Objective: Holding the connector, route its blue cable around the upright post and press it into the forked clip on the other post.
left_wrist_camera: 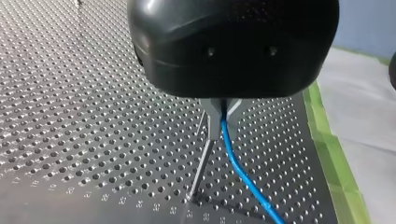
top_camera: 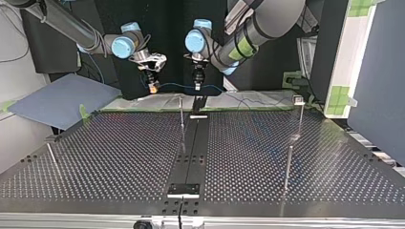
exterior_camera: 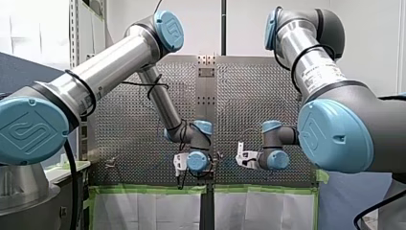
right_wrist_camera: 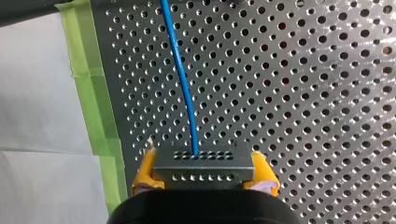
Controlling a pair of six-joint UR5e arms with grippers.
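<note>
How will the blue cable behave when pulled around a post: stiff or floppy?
Probably flexible yet springy: the blue cable curves smoothly from the connector in my right end effector, without kinks. Likely light: in the top view it spans between both end effectors with little sag. It may slip through the narrow metal fingers of my left end effector.

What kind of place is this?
Probably a robot lab or test bench: my left arm and my right arm over a perforated table with upright posts, holding a blue cable and its connector.
</note>
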